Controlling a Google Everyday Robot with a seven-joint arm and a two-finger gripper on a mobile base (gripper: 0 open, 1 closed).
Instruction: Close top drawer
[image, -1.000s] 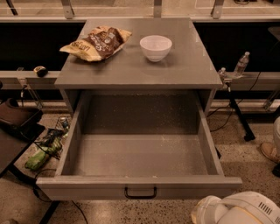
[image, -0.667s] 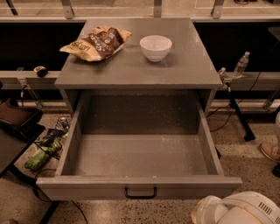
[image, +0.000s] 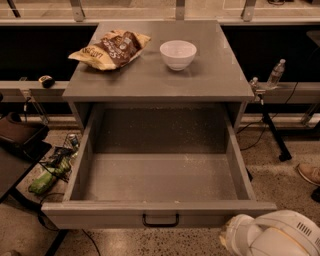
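The white rounded arm housing (image: 280, 237) fills the bottom right of the view, cut off by the frame just beyond the top drawer's (image: 160, 180) front right corner. The end effector itself seems to lie out of frame, so whether it is clenched or released cannot be told. The top drawer stands pulled far out beneath the surface's (image: 200, 80) front edge, its black bar handle (image: 160, 220) at the front panel's centre. A chip bag (image: 111, 49) lies at the surface's back left corner, and a white bowl (image: 178, 54) sits near the middle
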